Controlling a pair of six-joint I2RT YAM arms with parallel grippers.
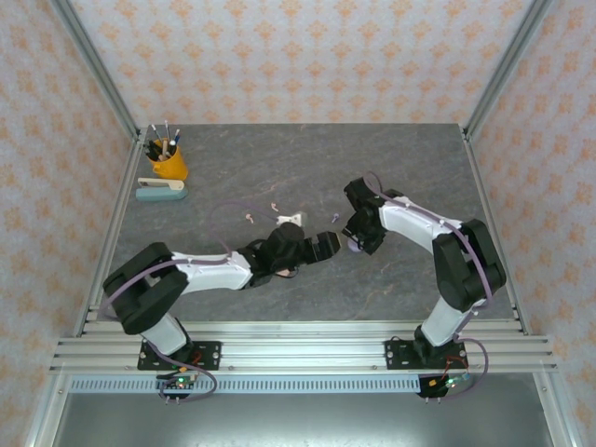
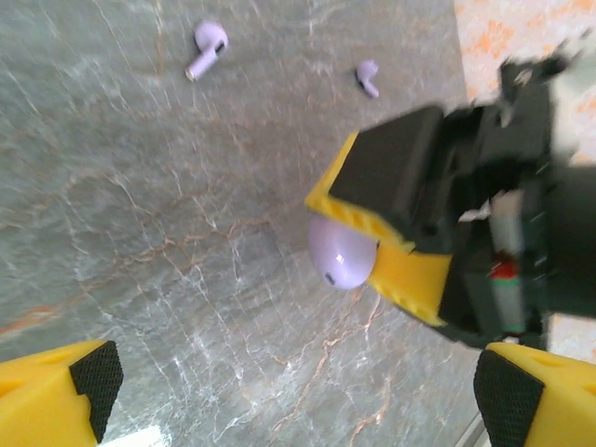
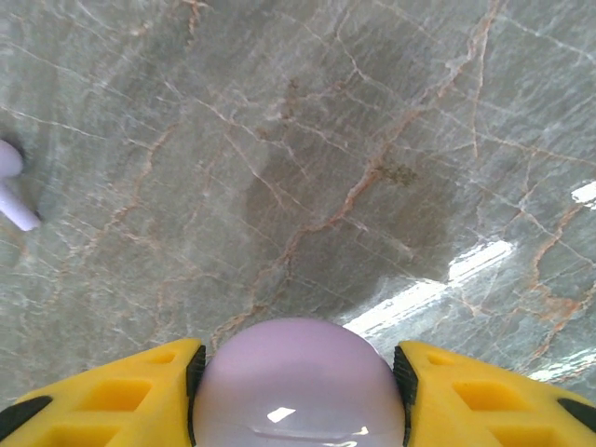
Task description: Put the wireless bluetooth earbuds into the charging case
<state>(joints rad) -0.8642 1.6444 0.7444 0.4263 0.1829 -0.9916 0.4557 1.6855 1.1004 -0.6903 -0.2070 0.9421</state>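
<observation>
Snugly inside the right claw, the purple charging case.

Both arms are stretching inward toward each other, the left gripper holding its jaws wide apart, the right gripper pinching the rounded lilac charging case between its fingers.

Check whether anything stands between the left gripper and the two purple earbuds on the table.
Partly. The right gripper, holding the purple case, sits between the left gripper and the right-side earbud in the left wrist view. Toward the other earbud, only bare table.
</observation>
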